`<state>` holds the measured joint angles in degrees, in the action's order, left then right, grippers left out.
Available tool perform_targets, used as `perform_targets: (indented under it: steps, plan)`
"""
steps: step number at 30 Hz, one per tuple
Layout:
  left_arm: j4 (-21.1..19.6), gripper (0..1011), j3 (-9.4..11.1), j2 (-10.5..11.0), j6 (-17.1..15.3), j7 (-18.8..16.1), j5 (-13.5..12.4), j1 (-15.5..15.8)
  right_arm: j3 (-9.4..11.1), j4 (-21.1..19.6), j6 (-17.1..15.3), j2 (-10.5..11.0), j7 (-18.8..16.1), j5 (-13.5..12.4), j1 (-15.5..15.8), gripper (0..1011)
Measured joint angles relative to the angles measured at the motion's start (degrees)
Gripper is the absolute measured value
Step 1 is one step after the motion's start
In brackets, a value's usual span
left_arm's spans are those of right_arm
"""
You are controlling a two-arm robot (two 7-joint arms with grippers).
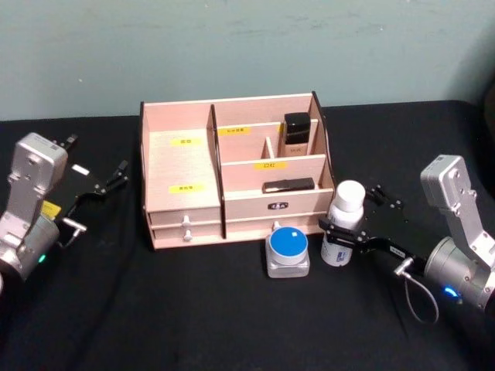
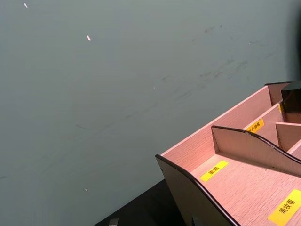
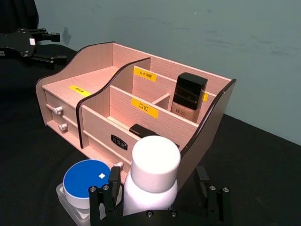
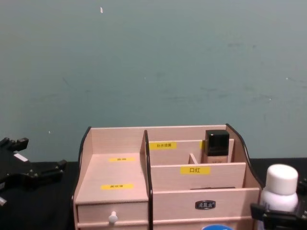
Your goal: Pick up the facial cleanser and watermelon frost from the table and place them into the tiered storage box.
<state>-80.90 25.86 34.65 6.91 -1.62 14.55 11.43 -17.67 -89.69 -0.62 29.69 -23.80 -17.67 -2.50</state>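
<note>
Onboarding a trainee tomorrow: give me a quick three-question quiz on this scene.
1. True or false: the watermelon frost already sits inside the tiered storage box.
2. Which gripper straddles the facial cleanser? A) left B) right C) neither
3. Fill in: the black-capped bottle stands in the box's back ____ compartment, by the robot's sides.
Key: 1 false, it stands on the table in front of the box. 2 B, the right gripper, fingers open; the left gripper is left of the box. 3 right.
</note>
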Motion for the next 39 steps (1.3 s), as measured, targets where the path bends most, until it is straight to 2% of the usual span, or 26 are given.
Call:
perform_targets:
  steps: [6, 19, 27, 32, 39]
  plan:
    - [0.0, 1010, 0.0, 0.0, 0.0, 0.0, 0.0, 0.0, -0.4, 1.4, -0.9, -0.9, -1.0, 0.1, -1.4, 1002]
    - [0.0, 1010, 0.0, 0.0, 0.0, 0.0, 0.0, 0.0, -0.3, 1.2, -0.8, -0.8, -0.9, 0.1, -1.2, 1003]
    - [0.0, 1010, 0.0, 0.0, 0.0, 0.0, 0.0, 0.0, -0.3, 1.2, -0.7, -0.7, -0.8, 0.1, -1.2, 838]
    - [0.0, 1010, 0.0, 0.0, 0.0, 0.0, 0.0, 0.0, -0.3, 1.1, -0.7, -0.7, -0.8, 0.1, -1.1, 652]
    - [0.0, 1010, 0.0, 0.0, 0.0, 0.0, 0.0, 0.0, -0.3, 1.1, -0.7, -0.7, -0.7, 0.1, -1.1, 615]
